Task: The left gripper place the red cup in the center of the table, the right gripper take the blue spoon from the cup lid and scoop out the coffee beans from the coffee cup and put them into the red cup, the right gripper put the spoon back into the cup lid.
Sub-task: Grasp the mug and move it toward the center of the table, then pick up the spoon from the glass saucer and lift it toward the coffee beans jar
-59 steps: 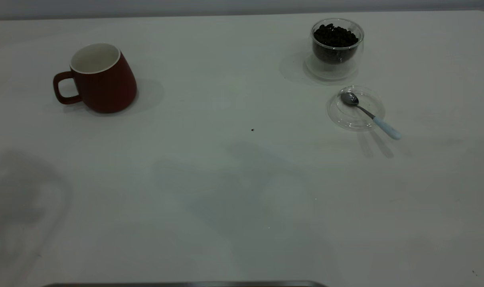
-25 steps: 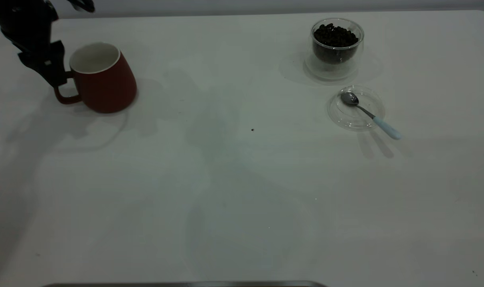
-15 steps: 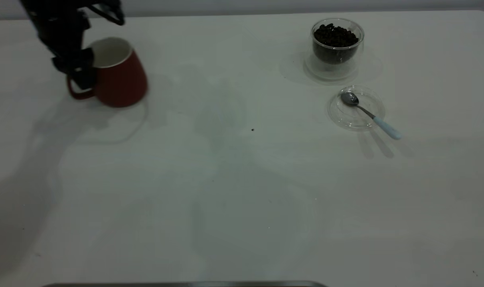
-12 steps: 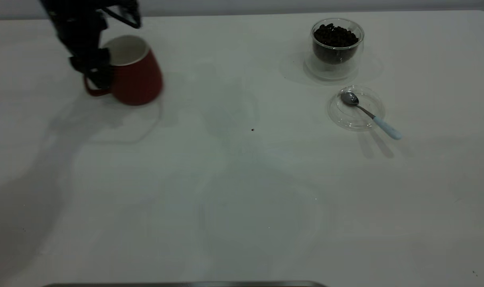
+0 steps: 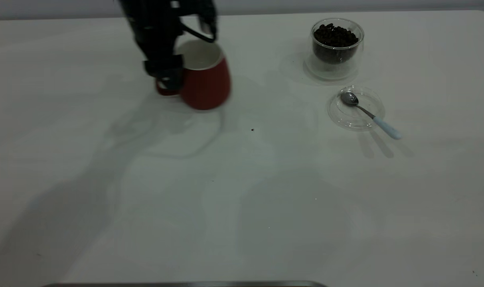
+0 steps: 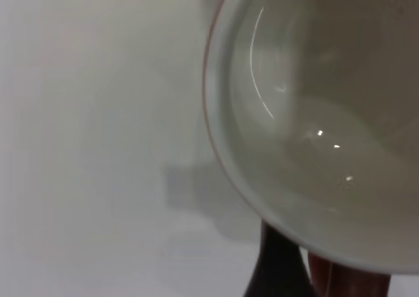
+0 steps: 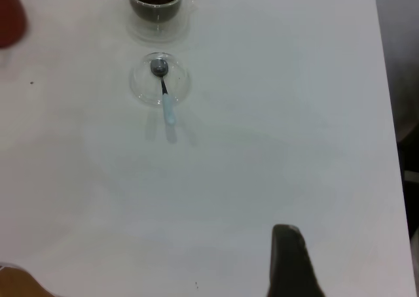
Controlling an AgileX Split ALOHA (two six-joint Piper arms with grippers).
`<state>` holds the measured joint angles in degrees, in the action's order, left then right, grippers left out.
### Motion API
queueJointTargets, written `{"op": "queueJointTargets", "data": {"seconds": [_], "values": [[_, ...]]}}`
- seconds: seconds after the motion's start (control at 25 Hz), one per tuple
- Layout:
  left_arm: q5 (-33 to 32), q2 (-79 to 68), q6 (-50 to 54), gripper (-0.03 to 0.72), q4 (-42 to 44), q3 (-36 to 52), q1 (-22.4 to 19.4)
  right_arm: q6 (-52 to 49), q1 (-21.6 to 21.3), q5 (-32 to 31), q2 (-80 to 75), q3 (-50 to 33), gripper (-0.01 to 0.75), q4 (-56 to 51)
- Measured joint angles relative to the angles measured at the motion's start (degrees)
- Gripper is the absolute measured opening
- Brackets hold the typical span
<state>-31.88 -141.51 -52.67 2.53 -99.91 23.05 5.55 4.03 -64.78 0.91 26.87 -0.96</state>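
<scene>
Bench (image 5: 242, 223): broad white top; the near part carries only soft shadows and a few tiny dark specks, one small speck (image 5: 252, 129) near the middle.

Blue spoon (image 5: 368, 114): right side of the bench, metal bowl resting inside the cup lid (image 5: 355, 107), pale blue handle lying out over the lid's rim toward the near right. In the right wrist view the spoon (image 7: 163, 91) and lid (image 7: 159, 79) lie well away from that camera.

Red cup (image 5: 204, 75): upright, left of centre toward the far edge, well apart from the lid; white inside, nothing in it; whether its base touches the bench cannot be told. The left wrist view looks straight down into its pale interior (image 6: 321, 127).

Left pincer (image 5: 166, 75): reaching down from the far edge, open, its fingers at the red cup's handle on the cup's left side; only a sliver of the handle shows below the black fingers.

Coffee cup (image 5: 336, 48): clear glass, far right, just behind the cup lid, upright, holding a heap of coffee beans (image 5: 334, 36).

Right pincer (image 7: 291, 261): only one dark finger shows, in its own wrist view, over bare bench and far from the spoon; open or closed cannot be told.
</scene>
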Motion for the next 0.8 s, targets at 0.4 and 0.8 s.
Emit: {"op": "queueJointTargets", "data": {"seconds": [0.4,0.8], "values": [[-8.36,7.84,8.94,0.587,0.95,0.00,1.94,0.00,0.00,0.00,0.00,0.00,0.494,0.00],[-34.52,31.24,24.81,0.587,1.36,0.00,1.96,0.00,0.00,0.00,0.00,0.00,0.494,0.00]]}}
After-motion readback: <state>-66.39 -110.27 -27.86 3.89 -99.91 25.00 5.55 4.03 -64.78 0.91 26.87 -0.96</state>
